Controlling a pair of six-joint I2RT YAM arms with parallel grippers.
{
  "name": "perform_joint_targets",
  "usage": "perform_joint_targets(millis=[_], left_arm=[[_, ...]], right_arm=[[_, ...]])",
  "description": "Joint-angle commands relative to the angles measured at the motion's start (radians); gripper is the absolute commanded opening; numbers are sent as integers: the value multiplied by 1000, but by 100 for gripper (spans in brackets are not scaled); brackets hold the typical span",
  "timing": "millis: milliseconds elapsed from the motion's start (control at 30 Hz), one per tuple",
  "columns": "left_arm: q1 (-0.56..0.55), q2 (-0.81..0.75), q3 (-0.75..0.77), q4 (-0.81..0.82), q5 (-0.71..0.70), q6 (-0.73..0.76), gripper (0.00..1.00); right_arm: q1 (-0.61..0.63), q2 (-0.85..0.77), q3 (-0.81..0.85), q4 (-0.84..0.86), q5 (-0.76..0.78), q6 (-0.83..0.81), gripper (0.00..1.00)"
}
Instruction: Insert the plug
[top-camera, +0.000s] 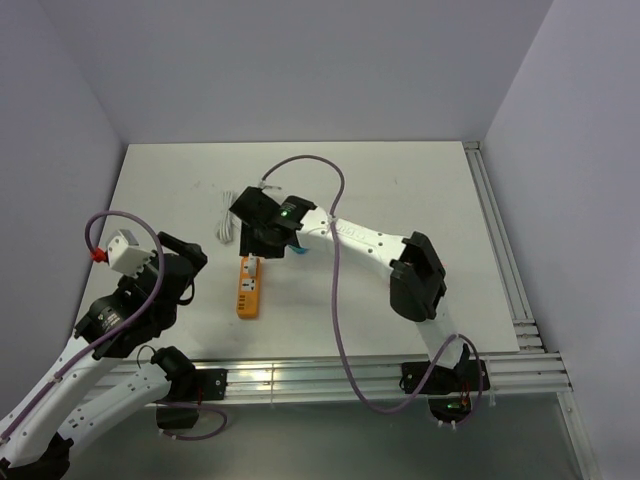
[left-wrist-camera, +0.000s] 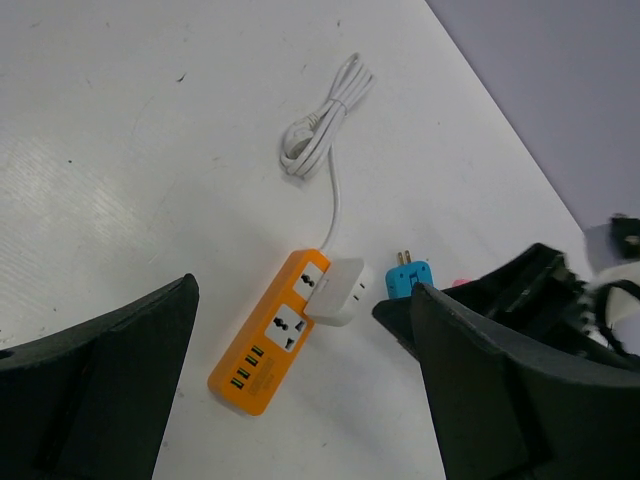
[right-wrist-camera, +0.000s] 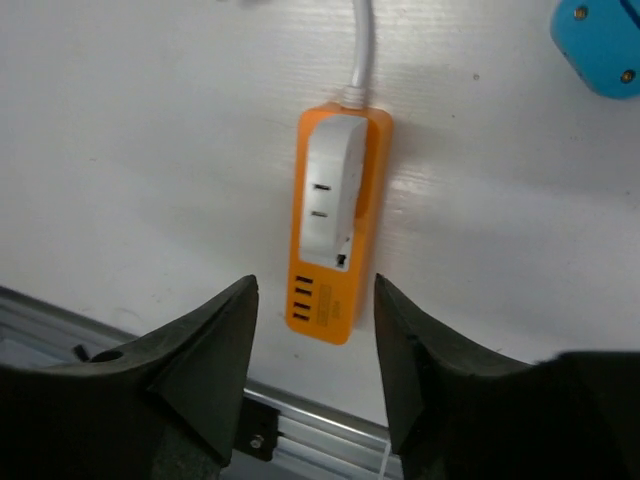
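Observation:
The bright-blue plug (left-wrist-camera: 408, 278) lies on the white table just right of the orange power strip (left-wrist-camera: 270, 340), prongs pointing away. It also shows at the top right of the right wrist view (right-wrist-camera: 600, 45) and partly under the right arm in the top view (top-camera: 300, 248). A white square plug (right-wrist-camera: 330, 190) sits on the strip's (right-wrist-camera: 335, 230) far socket. My right gripper (right-wrist-camera: 312, 330) is open and empty above the strip's far end. My left gripper (left-wrist-camera: 300, 320) is open and empty, left of the strip (top-camera: 185, 262).
A coiled white cable (left-wrist-camera: 325, 120) lies beyond the strip (top-camera: 228, 222). A small bit of pink (left-wrist-camera: 458, 283) shows beside the blue plug. Aluminium rails run along the near edge (top-camera: 350, 375) and the right edge (top-camera: 500, 250) of the table.

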Motion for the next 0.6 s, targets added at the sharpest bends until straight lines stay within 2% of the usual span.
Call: perform_joint_targets(millis=[0, 167, 267, 367, 433, 500, 567], left_arm=[[-3, 5, 0, -18, -17, -20, 93], [-3, 23, -4, 10, 1, -5, 93], [-3, 22, -7, 74, 29, 99, 92], [-3, 4, -16, 145, 55, 182, 92], [-3, -21, -27, 182, 69, 220, 92], [-3, -38, -34, 240, 98, 285, 93], [-3, -68, -49, 287, 131, 358, 93]], right_arm=[[6, -114, 3, 57, 48, -45, 60], [-40, -133, -15, 43, 53, -97, 59], [-70, -134, 6, 28, 102, -195, 58], [-90, -125, 14, 14, 186, -304, 66], [-112, -118, 14, -7, 208, -350, 75], [-159, -116, -21, 26, 167, -413, 79], [-190, -105, -67, 62, 108, -464, 79]])
